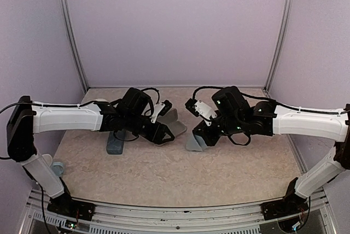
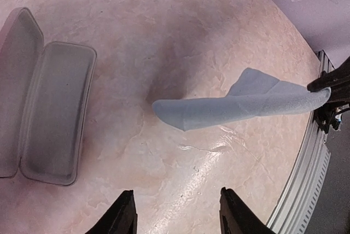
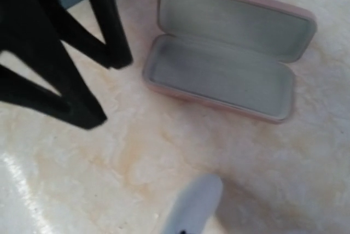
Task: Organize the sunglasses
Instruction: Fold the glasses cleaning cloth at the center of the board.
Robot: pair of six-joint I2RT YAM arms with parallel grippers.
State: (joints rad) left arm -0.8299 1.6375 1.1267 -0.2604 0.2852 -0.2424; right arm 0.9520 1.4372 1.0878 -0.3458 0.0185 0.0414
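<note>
One open case [image 3: 219,75] lies empty; no sunglasses show in any view. Jaws of the left gripper [image 2: 178,212] stand parted and empty; the right gripper [image 1: 200,135], closed, apparently pinches the cloth [image 2: 240,105] aloft. Step: likely readying cloth for case. Next: lay it in, then locate the sunglasses.

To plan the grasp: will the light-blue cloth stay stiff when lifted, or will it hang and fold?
Probably floppy: the light-blue cloth, held at one end only, sags and folds over itself. Probably light too, as it hangs above the table with a shadow beneath. Its loose end may drag or catch on the open case.
</note>
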